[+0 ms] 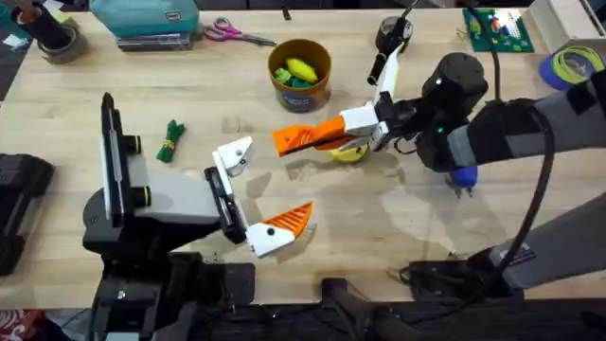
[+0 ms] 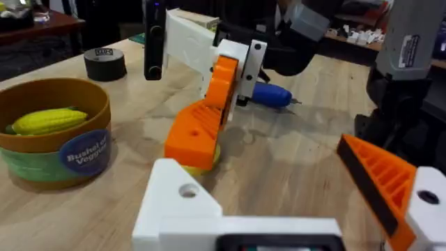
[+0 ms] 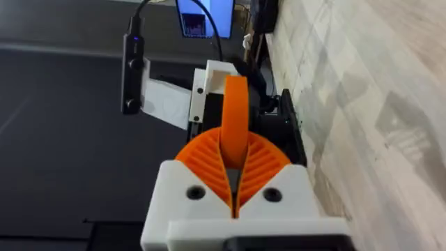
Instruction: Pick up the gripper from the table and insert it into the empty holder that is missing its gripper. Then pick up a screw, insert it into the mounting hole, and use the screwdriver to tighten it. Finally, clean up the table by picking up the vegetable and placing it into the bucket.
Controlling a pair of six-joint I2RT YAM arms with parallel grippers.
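The right arm's gripper (image 1: pixel 305 139) is clamped on the small orange ribbed plastic fingertip (image 1: pixel 295 140), held above the pale wooden table (image 1: pixel 398 218) just short of the left arm's gripper (image 1: pixel 258 194), whose fingers are spread wide. One left finger carries its orange pad; the other is the bare white angular plastic holder (image 1: pixel 233 154), waiting empty. A slight tilt in the grasp could jam the wedge against the mount or knock it loose. The blue pen-shaped screwdriver (image 1: pixel 462 177) lies under the right arm, the dark green leafy toy vegetable (image 1: pixel 170 140) well left of the round orange-brown bucket (image 1: pixel 300 91).
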